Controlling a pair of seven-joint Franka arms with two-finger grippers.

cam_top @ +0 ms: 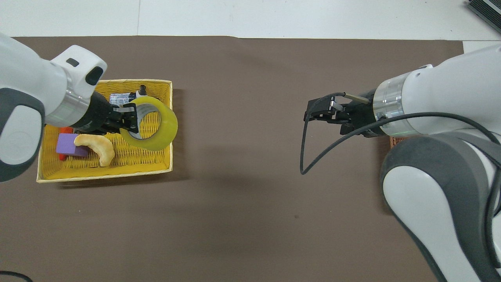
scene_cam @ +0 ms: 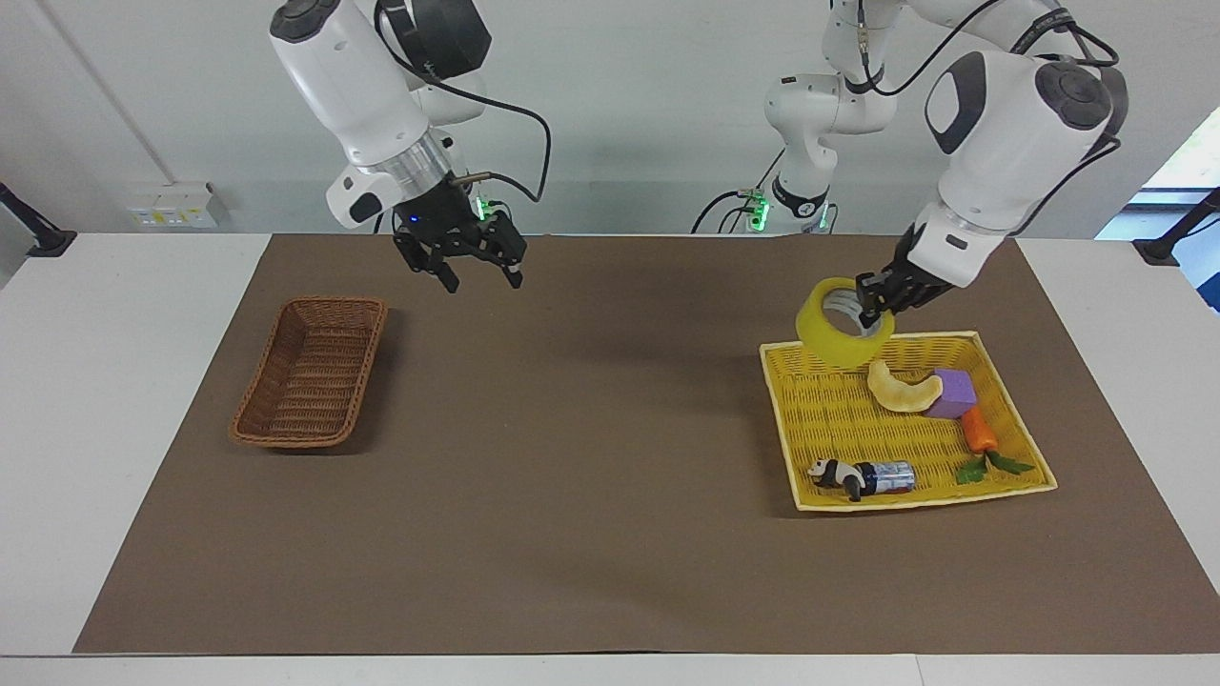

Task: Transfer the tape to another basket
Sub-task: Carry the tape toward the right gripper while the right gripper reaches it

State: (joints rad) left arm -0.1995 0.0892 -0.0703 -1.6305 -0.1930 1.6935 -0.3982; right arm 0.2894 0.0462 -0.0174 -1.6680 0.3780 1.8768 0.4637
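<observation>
At the lower right of the facing view, the yellow tray (scene_cam: 1018,419) lay on the brown mat (scene_cam: 591,534). In it, at the bottom edge, were a toy panda (scene_cam: 835,474) and a small battery (scene_cam: 887,475). Higher in the tray were an orange carrot (scene_cam: 979,432), a purple block (scene_cam: 954,393) and a pale curved piece (scene_cam: 902,390).

Over the top edge of the tray, the left gripper (scene_cam: 869,310) held the tape (scene_cam: 834,335) up in the air. Its fingers were pinched on the ring's wall, one inside the hole.

At the middle left of the facing view sat the brown basket (scene_cam: 312,372), with nothing in it.

At the upper left, the right gripper (scene_cam: 481,279) hung over the bare mat, near the basket. Its fingers were spread apart, holding nothing.
</observation>
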